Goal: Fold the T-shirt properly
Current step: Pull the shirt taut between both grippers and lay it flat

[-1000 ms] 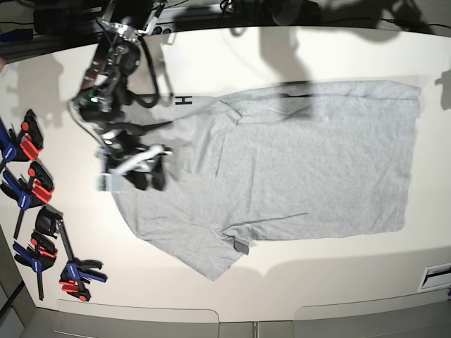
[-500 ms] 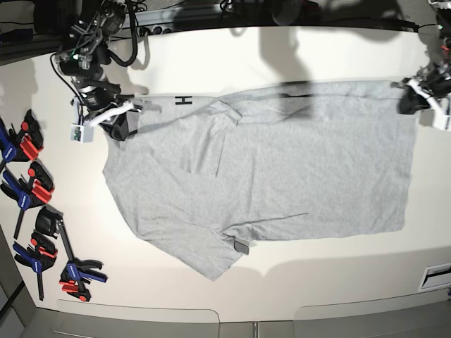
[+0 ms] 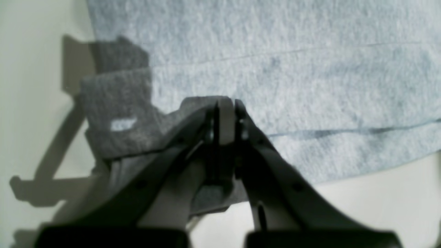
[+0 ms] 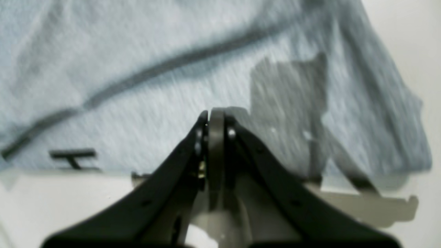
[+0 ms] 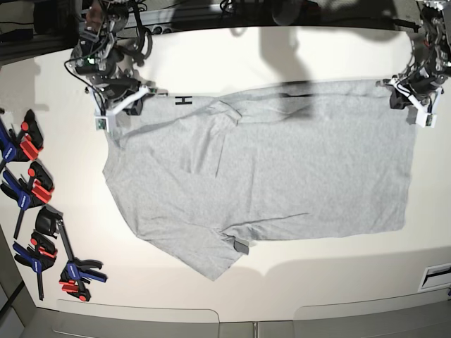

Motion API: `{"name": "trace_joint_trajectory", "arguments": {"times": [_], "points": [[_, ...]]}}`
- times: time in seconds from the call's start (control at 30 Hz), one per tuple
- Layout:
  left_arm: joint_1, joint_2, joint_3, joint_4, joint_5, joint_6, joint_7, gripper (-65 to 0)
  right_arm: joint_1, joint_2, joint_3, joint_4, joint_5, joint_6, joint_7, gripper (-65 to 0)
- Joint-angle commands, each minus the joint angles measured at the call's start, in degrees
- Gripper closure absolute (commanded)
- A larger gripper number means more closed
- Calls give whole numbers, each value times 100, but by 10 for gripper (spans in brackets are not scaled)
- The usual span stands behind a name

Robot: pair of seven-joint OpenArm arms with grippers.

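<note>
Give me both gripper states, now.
Left gripper: shut, over the T-shirt hem corner; a hold on the cloth cannot be told.
Right gripper: shut, same doubt.

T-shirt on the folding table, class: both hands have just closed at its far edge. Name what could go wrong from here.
1. The left hand and right hand are shut, yet no fabric clearly shows between the fingers; a lift may leave the T-shirt behind.
2. The near sleeve lies crooked with a corner turned up, which could be folded in as a crease.
3. The clamps beside the shirt might snag dragged fabric.
</note>
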Motion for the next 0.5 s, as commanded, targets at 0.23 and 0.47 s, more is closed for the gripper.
{"name": "trace_joint_trajectory", "arguments": {"times": [0.23, 0.47], "points": [[610, -105, -72, 50, 63, 13, 66, 0, -540, 354, 326, 111, 295, 4, -92, 0], [1108, -105, -780, 50, -258, 11, 107, 0, -992, 367, 1025, 122, 1217, 358, -385, 0]]}}
